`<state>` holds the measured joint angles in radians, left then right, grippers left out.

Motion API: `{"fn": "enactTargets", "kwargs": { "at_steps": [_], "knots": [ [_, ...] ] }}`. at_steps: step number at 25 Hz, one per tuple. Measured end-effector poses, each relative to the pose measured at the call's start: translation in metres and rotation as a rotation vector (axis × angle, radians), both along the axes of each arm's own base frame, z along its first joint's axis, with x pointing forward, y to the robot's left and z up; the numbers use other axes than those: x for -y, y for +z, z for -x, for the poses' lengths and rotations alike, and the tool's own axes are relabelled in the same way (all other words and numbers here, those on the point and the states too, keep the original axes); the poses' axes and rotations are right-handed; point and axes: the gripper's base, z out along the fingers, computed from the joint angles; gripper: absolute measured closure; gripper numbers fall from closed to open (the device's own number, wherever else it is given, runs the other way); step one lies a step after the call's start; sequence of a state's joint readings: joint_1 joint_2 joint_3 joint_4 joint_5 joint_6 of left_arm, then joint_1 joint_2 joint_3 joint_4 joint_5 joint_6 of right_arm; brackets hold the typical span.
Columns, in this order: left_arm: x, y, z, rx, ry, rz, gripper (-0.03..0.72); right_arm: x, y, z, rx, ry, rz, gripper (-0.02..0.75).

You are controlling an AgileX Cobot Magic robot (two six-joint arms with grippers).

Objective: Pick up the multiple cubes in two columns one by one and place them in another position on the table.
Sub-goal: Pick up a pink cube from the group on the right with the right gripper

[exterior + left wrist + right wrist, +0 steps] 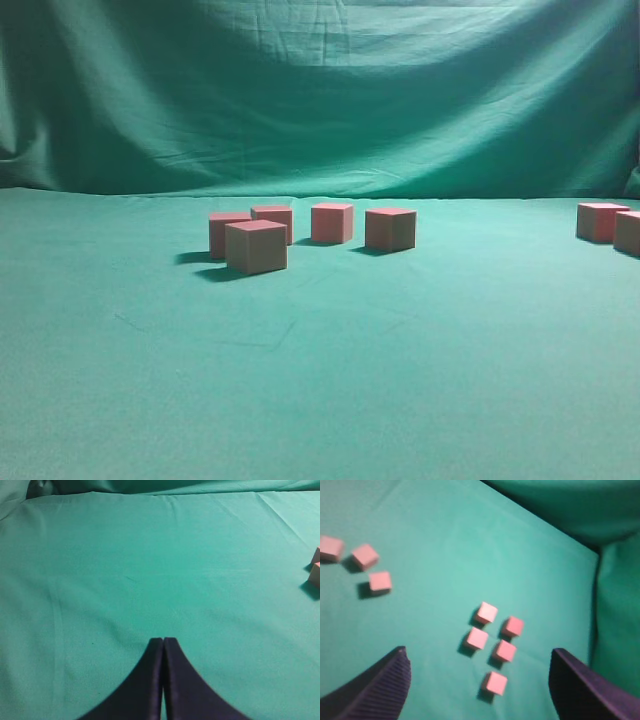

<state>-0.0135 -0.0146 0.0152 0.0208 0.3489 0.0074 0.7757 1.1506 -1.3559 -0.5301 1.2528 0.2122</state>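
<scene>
In the right wrist view, several salmon-pink cubes [505,651] lie in two short columns on the green table [435,545], the nearest one [495,683] alone at the front. Three more cubes [365,556] sit apart at the upper left. My right gripper [479,651] hangs high above the columns, open wide and empty, its dark fingers [380,685] at the lower corners. My left gripper [163,640] is shut and empty over bare cloth, with two cubes [315,575] at the right edge of its view. The exterior view shows several cubes [256,246] left of centre and two [601,221] far right; neither gripper appears there.
A draped green backdrop [320,90] rises behind the table. In the right wrist view the cloth drops into a dark fold [600,550] at the far right. Bare green cloth [320,380] fills the front of the table.
</scene>
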Motion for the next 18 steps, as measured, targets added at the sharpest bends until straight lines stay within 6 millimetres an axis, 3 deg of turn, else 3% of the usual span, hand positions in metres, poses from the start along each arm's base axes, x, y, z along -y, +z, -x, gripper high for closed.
{"fn": "enactTargets", "kwargs": {
  "at_steps": [3,10,18],
  "knots": [
    [0.000,0.000,0.000,0.000,0.000,0.000,0.688,0.030,-0.029,0.002,-0.049,-0.140,0.040,0.223],
    [0.000,0.000,0.000,0.000,0.000,0.000,0.688,0.073,-0.107,-0.002,-0.240,-0.392,0.094,0.223],
    [0.000,0.000,0.000,0.000,0.000,0.000,0.688,0.091,-0.145,-0.026,-0.386,-0.489,-0.099,0.223]
  ]
}}
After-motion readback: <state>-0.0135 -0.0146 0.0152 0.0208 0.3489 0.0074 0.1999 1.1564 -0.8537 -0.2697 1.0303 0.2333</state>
